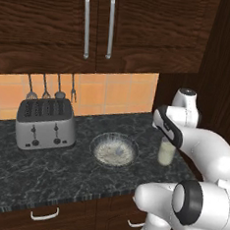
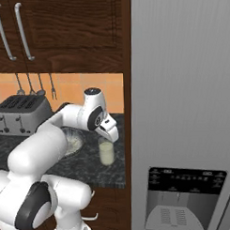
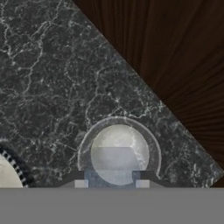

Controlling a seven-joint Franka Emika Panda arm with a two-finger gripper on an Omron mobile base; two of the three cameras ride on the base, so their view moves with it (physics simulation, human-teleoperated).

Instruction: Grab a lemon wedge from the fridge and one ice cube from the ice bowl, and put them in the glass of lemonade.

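The tall grey fridge (image 2: 181, 86) takes up the right half of the right base view, its black-panelled dispenser recess (image 2: 185, 199) at the lower right; its top and bottom are cut off by the frame. The dark marbled stone bench (image 1: 43, 170) runs across the middle of the left base view, below dark wooden cabinets (image 1: 95, 21). On it, at the left, stands a silver toaster (image 1: 45, 124). At the centre lies the shallow round speckled greyish-white ice bowl (image 1: 114, 149); I cannot make out single cubes in it. Just right of the bowl, apart from it, stands the small clear glass of lemonade (image 1: 166, 152), upright, its long axis vertical and its mouth facing up. My arm hides part of its rim there. My gripper (image 3: 112, 183) hangs right over the glass, pointing down into its mouth. Its fingers (image 3: 81, 180) are drawn near together and pinch a pale, translucent block (image 3: 113, 168); its edges are hard to make out against the liquid.
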